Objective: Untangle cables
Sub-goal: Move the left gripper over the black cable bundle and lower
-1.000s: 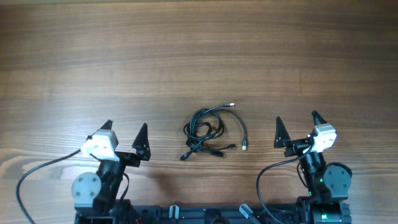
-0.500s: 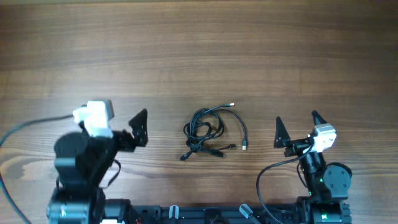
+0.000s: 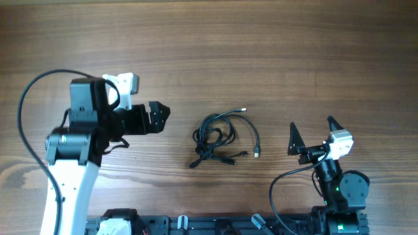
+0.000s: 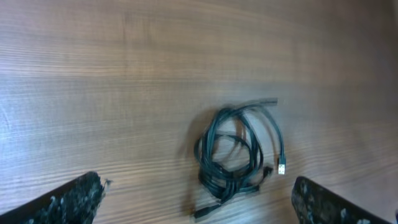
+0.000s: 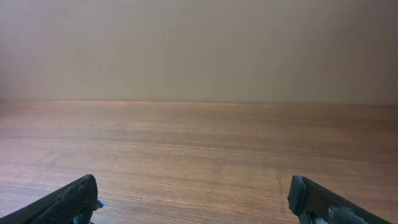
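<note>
Cables (image 3: 223, 140): thin black cords tangled in one looped bundle, lying mid-table (image 3: 274, 46); plug ends trail off to the right and lower side.
Left gripper (image 3: 161, 116): jaws spread wide, holding nothing; points at the bundle from its left, apart from it.
Right gripper (image 3: 311, 122): jaws wide apart, empty; right of the bundle, not touching it.

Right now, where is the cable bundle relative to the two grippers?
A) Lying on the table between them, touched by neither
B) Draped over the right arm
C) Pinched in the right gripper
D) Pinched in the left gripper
A: the cables lie loose on the table between the left gripper and the right gripper, and both grippers are open and clear of them.
</note>
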Robot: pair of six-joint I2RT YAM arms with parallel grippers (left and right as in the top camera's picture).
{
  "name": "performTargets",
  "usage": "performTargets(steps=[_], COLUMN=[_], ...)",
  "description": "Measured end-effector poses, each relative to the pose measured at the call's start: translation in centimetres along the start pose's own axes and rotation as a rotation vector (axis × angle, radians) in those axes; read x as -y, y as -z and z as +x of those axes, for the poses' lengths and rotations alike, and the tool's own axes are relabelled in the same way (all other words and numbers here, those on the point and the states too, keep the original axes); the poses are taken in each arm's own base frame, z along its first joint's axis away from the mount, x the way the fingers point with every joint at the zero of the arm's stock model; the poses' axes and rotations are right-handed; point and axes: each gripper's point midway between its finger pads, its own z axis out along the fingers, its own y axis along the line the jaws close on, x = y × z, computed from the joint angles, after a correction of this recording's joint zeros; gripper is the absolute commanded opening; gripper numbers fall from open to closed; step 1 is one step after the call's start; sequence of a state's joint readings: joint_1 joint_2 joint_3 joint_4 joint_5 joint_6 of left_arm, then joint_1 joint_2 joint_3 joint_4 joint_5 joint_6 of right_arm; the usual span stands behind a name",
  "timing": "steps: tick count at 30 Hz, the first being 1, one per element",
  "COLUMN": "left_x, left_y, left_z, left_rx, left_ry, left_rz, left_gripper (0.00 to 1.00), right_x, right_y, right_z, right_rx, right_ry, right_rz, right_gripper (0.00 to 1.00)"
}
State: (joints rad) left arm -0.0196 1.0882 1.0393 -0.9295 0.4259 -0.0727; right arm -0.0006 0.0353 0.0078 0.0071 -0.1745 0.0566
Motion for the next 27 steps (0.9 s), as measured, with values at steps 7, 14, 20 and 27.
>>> performTargets(steps=[7,14,20,27], left_x=[-0.2,0.5,1.0,1.3], left_y=[-2.1,-6.0,-9.7,-13.5], left_z=[0.8,3.1,5.5,6.4], left_rx=[-0.135,-0.307,-0.45,-0.494], left_ry=[-0.035,-0.064,-0.087,-0.139], left_rz=[0.01,0.032,0.044,0.04], left_gripper=[1.0,1.0,1.0,1.0], right_x=[0.0,-0.1,-0.6,-0.8], right_y=[0.0,0.0,0.0,0.0], right_z=[0.0,0.0,0.0,0.0], right_rx=[0.0,-0.002,-0.011,-0.015], right_ry=[-0.115,-0.421,-0.531,-0.587], right_rz=[0.0,-0.008,-0.033,-0.045], right_gripper=[1.0,1.0,1.0,1.0])
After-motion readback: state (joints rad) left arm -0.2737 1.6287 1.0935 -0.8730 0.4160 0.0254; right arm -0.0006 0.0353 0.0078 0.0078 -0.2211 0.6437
